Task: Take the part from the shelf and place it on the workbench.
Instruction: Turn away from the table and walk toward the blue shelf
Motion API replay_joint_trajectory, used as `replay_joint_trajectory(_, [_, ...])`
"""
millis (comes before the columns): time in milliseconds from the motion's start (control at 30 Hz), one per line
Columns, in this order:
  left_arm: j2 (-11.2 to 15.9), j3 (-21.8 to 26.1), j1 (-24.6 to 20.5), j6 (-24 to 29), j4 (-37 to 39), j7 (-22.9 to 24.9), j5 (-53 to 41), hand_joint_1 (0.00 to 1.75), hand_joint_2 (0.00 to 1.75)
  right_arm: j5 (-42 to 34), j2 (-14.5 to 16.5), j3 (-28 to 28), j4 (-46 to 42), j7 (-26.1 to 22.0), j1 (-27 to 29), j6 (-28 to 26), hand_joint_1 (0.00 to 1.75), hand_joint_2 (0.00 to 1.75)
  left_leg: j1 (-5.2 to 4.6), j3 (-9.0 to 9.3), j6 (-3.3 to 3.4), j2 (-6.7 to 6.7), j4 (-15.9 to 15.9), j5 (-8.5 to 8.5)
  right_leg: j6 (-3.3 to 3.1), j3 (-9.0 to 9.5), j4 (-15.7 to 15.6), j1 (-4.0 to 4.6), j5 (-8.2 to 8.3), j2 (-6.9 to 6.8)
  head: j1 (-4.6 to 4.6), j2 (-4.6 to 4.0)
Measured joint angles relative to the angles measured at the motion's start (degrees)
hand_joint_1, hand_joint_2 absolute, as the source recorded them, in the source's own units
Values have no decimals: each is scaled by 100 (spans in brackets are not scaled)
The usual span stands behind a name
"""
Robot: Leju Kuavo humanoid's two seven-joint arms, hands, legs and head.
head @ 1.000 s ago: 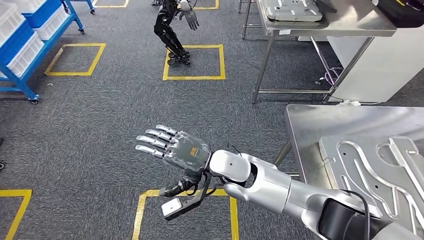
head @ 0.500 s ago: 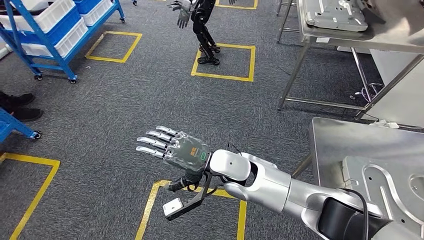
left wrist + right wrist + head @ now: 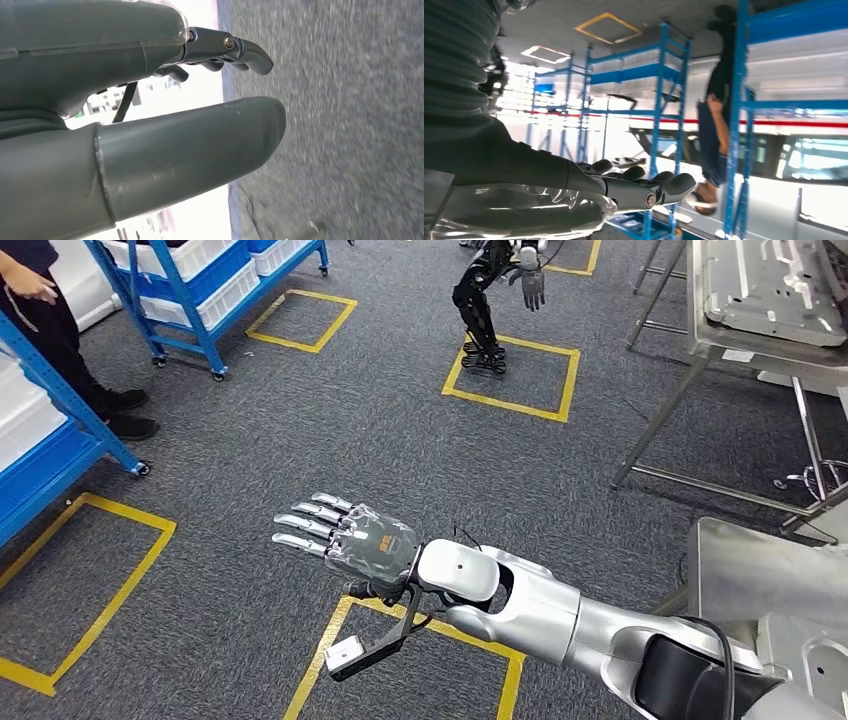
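The right hand is stretched out over the grey floor, its fingers spread and holding nothing, with the blue shelf far ahead and the left hand also empty.

No text, label, brand or number can be read anywhere in these views. The small marking on the back of the right hand is too blurred to make out.
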Motion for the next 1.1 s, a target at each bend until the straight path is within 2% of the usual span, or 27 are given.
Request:
replay_joint_trajectory(33, [0,0,-3,0,0,-3,4,0,0,-5,2,3,3,-7,-3,4,0,175,9,-35,-36,-63,12,5,-10,47,-118,-1,3,89,1,0])
replay_joint_trajectory(67, [1,0,-4,0,0,-8,8,0,0,-10,7,8,6,-12,-5,9,0,175,19,-65,-75,-132,13,21,-27,57,-142,13,-10,94,0,0])
replay_joint_trajectory(100, [1,0,3,0,0,-13,13,0,0,-15,14,11,11,-12,-8,17,0,175,36,-89,-112,-201,-1,39,-59,58,-149,17,-1,21,0,0])
replay_joint_trajectory(133, [1,0,13,-2,0,-21,18,0,0,-22,27,15,19,-11,-18,24,0,175,45,-106,-142,-177,17,33,-96,72,-172,22,11,-52,0,0])
replay_joint_trajectory(200, [0,0,16,-11,0,-42,39,0,0,-49,65,18,34,-8,-44,35,0,175,36,-234,-185,94,280,-126,-174,102,-226,17,35,-203,-2,0])
replay_joint_trajectory(233, [-2,0,8,-19,0,-58,53,0,0,-66,80,20,40,-10,-52,40,0,175,35,-372,-200,287,582,-291,-203,113,-240,33,37,-287,-4,0])
replay_joint_trajectory(267, [-3,0,-1,-26,0,-75,67,0,0,-80,90,23,47,-13,-55,44,0,175,38,-552,-217,414,948,-474,-226,115,-245,51,31,-376,-4,0])
replay_joint_trajectory(300, [-4,0,-9,-31,0,-91,81,0,0,-90,93,28,58,-14,-54,50,0,175,46,-724,-231,472,1298,-619,-241,113,-244,68,24,-470,-3,0])
replay_joint_trajectory(333, [-5,0,-12,-32,0,-100,91,0,0,-97,99,34,70,-15,-53,55,0,175,50,-833,-241,504,1527,-683,-250,114,-243,80,15,-562,-4,0])
replay_joint_trajectory(367, [-5,0,-9,-32,0,-105,101,0,0,-102,111,39,81,-15,-53,60,0,175,51,-827,-244,523,1536,-632,-254,117,-243,87,5,-646,-3,0])
replay_joint_trajectory(400, [-6,0,-5,-32,0,-106,112,0,0,-106,126,42,88,-15,-55,63,0,175,50,-711,-240,549,1338,-491,-252,126,-242,92,-7,-719,-4,0])
replay_joint_trajectory(433, [-6,-1,-1,-29,0,-107,120,0,0,-110,142,42,91,-15,-58,67,0,175,45,-496,-226,623,959,-293,-245,144,-242,96,-23,-785,-4,0])
replay_joint_trajectory(500, [-5,-4,-2,-16,0,-107,134,0,0,-119,167,42,93,-15,-68,73,0,175,-8,-99,-176,831,245,-64,-215,178,-239,122,-57,-902,-4,0])
replay_joint_trajectory(533, [-4,-9,-6,-8,0,-108,139,0,0,-126,174,42,96,-15,-72,76,0,175,-37,2,-144,902,50,-31,-194,190,-240,136,-70,-958,-3,0])
replay_joint_trajectory(567, [-4,-14,-9,-2,0,-109,142,0,0,-134,179,42,101,-15,-75,79,0,175,-63,21,-117,904,-7,-53,-172,198,-243,145,-79,-1012,-3,0])
replay_joint_trajectory(633, [-5,-26,-4,2,0,-110,143,0,0,-148,194,42,109,-15,-77,83,0,175,-57,28,-57,791,-50,-32,-120,222,-252,148,-104,-1104,-3,0])
replay_joint_trajectory(667, [-7,-30,1,2,0,-110,144,0,0,-155,203,42,114,-15,-80,83,0,175,-42,51,-27,733,-85,-19,-91,220,-214,138,-146,-1029,-3,0])
replay_joint_trajectory(700, [-10,-34,4,2,0,-110,144,0,0,-162,210,41,117,-15,-85,83,0,175,-21,76,7,684,-121,-3,-69,169,-82,129,-237,-892,-2,0])
replay_joint_trajectory(767, [-14,-39,-3,2,0,-110,143,0,0,-177,204,40,131,-14,-70,78,0,175,4,104,55,587,-157,11,-38,-125,523,99,-538,-546,1,0])
replay_joint_trajectory(800, [-15,-42,-10,4,0,-108,143,0,0,-182,193,40,141,-13,-44,70,0,175,7,103,69,527,-154,10,-29,-327,894,88,-680,-468,1,0])
replay_joint_trajectory(833, [-15,-45,-15,5,0,-104,143,0,0,-185,179,40,153,-13,-6,59,0,175,9,103,74,454,-149,7,-18,-488,1171,75,-741,-439,1,0])
replay_joint_trajectory(867, [-15,-51,-14,6,0,-101,143,0,0,-189,163,40,165,-13,30,45,0,175,12,104,72,375,-138,2,-8,-569,1269,61,-699,-429,0,0])
replay_joint_trajectory(900, [-19,-59,-11,7,0,-98,143,0,0,-191,149,40,175,-13,56,32,0,175,19,106,61,291,-118,-8,1,-544,1146,45,-545,-418,0,0])
replay_joint_trajectory(933, [-23,-68,-4,7,0,-98,143,0,0,-192,137,39,181,-13,69,18,0,175,30,106,39,213,-88,-24,11,-427,840,24,-320,-379,0,0])
replay_joint_trajectory(1000, [-31,-85,3,9,0,-95,143,0,0,-194,114,38,193,-13,85,-11,0,175,39,72,-27,76,-1,-69,28,-155,187,-27,-22,-136,-2,0])
replay_joint_trajectory(1067, [-32,-96,8,16,0,-90,143,0,0,-195,107,38,202,-13,127,-38,0,175,49,14,-97,-35,40,-78,11,-50,-59,-34,6,18,-2,0])
replay_joint_trajectory(1100, [-33,-102,13,20,0,-88,143,0,0,-196,104,38,204,-14,147,-46,0,175,59,-6,-130,-91,39,-67,-18,-44,-77,-18,12,-19,-2,0])
